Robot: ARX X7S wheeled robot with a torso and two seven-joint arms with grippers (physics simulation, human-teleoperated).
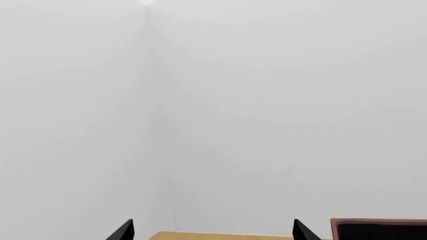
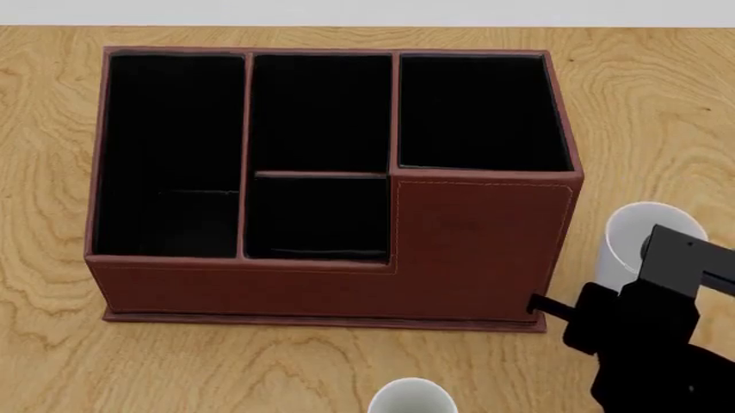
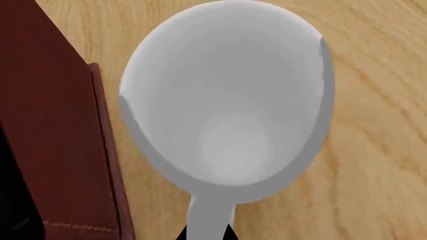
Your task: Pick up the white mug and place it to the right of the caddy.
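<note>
The white mug fills the right wrist view from above, its inside empty. Its loop handle runs between the two dark fingertips of my right gripper, which is shut on it. In the head view the white mug stands just right of the caddy, partly covered by my black right arm. Whether the mug rests on the table I cannot tell. The reddish-brown caddy has black-lined compartments and a taller right section. My left gripper is open and holds nothing, facing a pale wall.
The white rim of another mug shows at the front edge of the head view, below the caddy. The wooden table extends behind and to the right of the caddy. The caddy's side wall stands close beside the white mug.
</note>
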